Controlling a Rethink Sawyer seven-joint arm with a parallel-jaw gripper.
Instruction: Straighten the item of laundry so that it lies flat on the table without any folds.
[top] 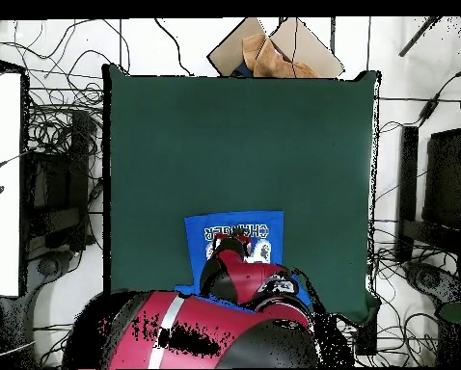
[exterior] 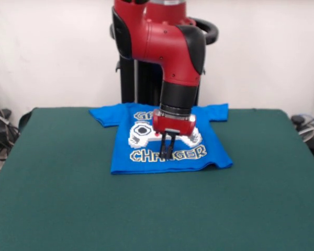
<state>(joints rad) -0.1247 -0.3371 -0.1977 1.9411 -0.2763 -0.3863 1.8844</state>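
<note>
The item of laundry [exterior: 120, 157], a bright blue T-shirt, lies print side up on the green table [exterior: 68, 209], toward the table's far middle. Both sleeves are spread out. Its near hem is slightly wavy at the right corner. My gripper [exterior: 168, 155] points down at a slight tilt onto the print, with its tips on the word "CHANGER". The black fingers [exterior: 164, 142] converge to a point and look shut, with no cloth lifted. In the overhead view only the hem half of the shirt [top: 201, 231] shows on the table [top: 234, 135]. The red arm [top: 244, 279] hides the rest and the gripper.
Wide green table surface surrounds the shirt on the near side and both flanks. A cardboard box [top: 273, 48] sits past one table edge. Cables [top: 51, 145] lie around the table. A white surface [top: 1, 183] stands to one side.
</note>
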